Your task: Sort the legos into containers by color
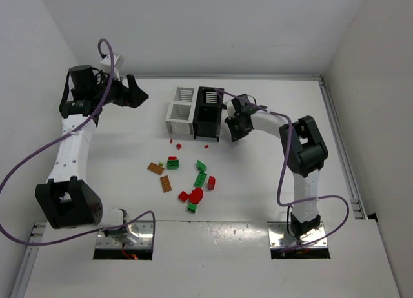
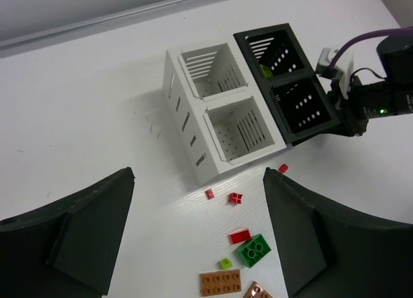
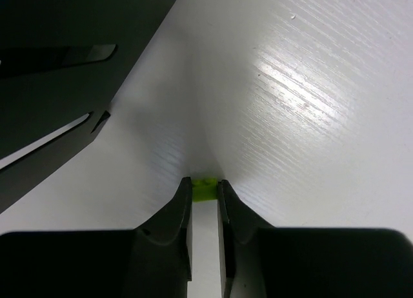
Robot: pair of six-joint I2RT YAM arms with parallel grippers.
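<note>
My right gripper [image 3: 205,187] is shut on a tiny yellow-green lego [image 3: 205,190], held low over the table just right of the black container [image 1: 208,112], whose wall fills the upper left of the right wrist view [image 3: 58,59]. Two white containers [image 1: 180,111] adjoin it on the left. My left gripper [image 2: 199,182] is open and empty, high at the back left [image 1: 133,91]. In its view, loose legos lie in front of the containers: a green brick [image 2: 256,249], an orange-brown plate [image 2: 221,282], a yellow-green stud [image 2: 225,264] and small red pieces [image 2: 235,197].
More red, green and orange-brown bricks lie grouped at mid-table [image 1: 193,185]. A yellow-green piece shows inside the far black compartment [image 2: 266,71]. White walls close in the table at the back and both sides.
</note>
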